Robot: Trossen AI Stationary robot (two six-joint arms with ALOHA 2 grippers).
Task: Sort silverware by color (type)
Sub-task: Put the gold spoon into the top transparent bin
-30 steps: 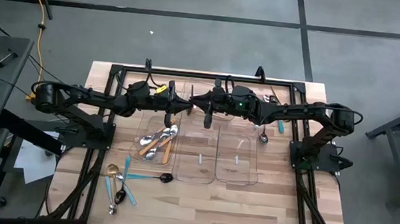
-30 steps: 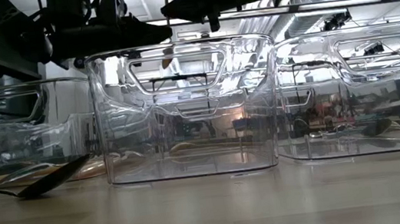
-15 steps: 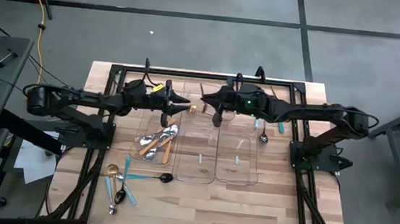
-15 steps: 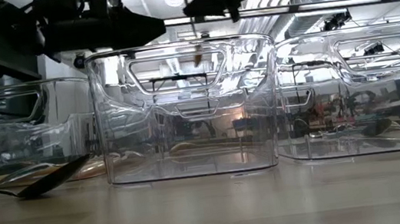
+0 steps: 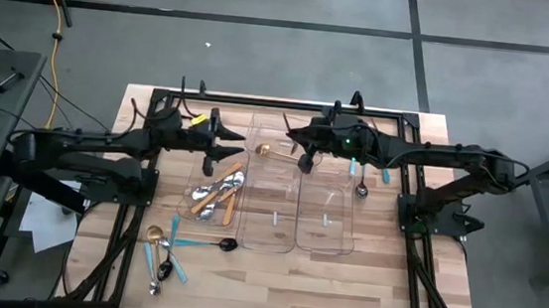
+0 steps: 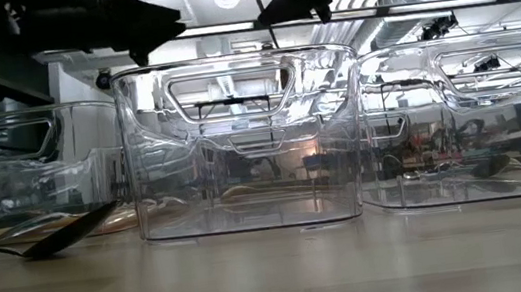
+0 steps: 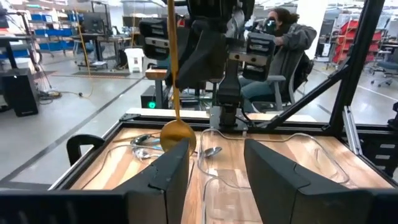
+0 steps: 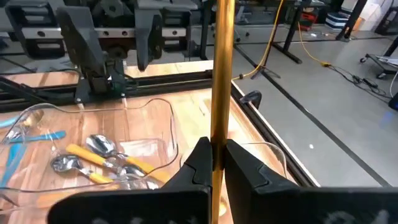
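Three clear plastic trays (image 5: 272,236) sit side by side on the wooden table (image 5: 342,290). The left tray (image 5: 193,205) holds orange-handled spoons (image 5: 219,195); the other two look empty. The right gripper (image 5: 298,144), pinched on a gold spoon (image 5: 271,153), hovers over the middle tray's far end, the bowl pointing down; the left gripper (image 5: 224,142) is spread, holds nothing, and hangs near. More cutlery (image 5: 164,254) lies loose at the near left.

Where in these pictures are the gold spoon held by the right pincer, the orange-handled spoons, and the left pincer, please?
gold spoon (image 7: 178,135): left wrist view, on its bowl.
right pincer (image 8: 215,157): right wrist view, at the fingertips shut on the spoon's handle.
orange-handled spoons (image 8: 104,163): right wrist view, on one orange handle.
left pincer (image 7: 214,163): left wrist view, between its open fingertips.
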